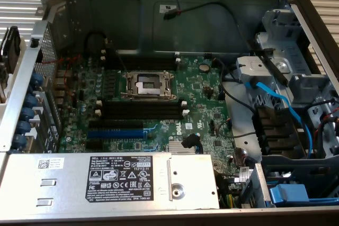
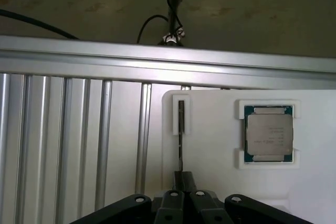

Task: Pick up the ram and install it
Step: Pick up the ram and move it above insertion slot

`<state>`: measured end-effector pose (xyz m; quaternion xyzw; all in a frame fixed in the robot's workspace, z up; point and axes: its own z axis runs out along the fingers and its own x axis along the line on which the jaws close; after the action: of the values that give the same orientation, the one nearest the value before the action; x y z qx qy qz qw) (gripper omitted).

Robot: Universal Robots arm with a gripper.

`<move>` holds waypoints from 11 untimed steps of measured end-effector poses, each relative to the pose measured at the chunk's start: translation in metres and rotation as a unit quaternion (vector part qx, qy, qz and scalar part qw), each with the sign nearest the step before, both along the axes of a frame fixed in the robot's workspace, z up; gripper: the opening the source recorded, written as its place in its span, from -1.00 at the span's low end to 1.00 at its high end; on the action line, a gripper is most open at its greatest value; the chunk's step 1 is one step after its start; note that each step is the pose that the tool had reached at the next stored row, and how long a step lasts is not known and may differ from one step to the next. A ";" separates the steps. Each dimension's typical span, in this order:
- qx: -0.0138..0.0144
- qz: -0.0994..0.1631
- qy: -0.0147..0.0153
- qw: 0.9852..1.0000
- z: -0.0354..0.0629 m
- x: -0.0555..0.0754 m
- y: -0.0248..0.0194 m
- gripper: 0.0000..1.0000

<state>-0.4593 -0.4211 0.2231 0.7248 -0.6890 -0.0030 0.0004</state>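
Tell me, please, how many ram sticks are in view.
1. The ram sits edge-on in the white tray, beside the processor, its near end in the shut hand. The black slots on the motherboard look empty.

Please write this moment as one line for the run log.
gripper: shut, at end of thin dark ram stick | ram stick: on edge in white plastic holder | grip: unclear

Open case, contents by position (exterior view)
Motherboard (image 1: 207,95) in case (image 1: 137,22); socket (image 1: 147,84) central; memory slots (image 1: 143,110) at its 6 o'clock, power supply (image 1: 63,181) beyond; drive bays (image 1: 278,130) at 3. Wrist view: ram (image 2: 181,124) on edge in tray (image 2: 215,182), beside processor (image 2: 269,135).
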 end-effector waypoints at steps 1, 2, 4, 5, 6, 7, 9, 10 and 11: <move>0.000 0.000 0.000 1.000 -0.0001 0.000 0.0000 -0.80; 0.000 0.000 0.000 1.000 -0.0002 0.000 0.0000 -0.80; 0.000 0.000 0.000 1.000 -0.0002 0.000 0.0000 -0.80; 0.000 0.000 0.000 1.000 -0.0002 0.000 0.0000 -0.80; 0.000 0.000 0.000 1.000 -0.0002 0.000 0.0000 -0.80; 0.000 0.000 0.000 1.000 -0.0002 0.000 0.0000 -0.80; 0.000 0.000 0.000 1.000 -0.0002 0.000 0.0000 -0.77; 0.000 0.000 0.000 1.000 -0.0002 0.000 0.0000 -0.77; 0.000 0.000 0.000 1.000 -0.0002 0.000 0.0000 -0.64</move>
<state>-0.4592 -0.4211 0.2229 0.7248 -0.6890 -0.0030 0.0002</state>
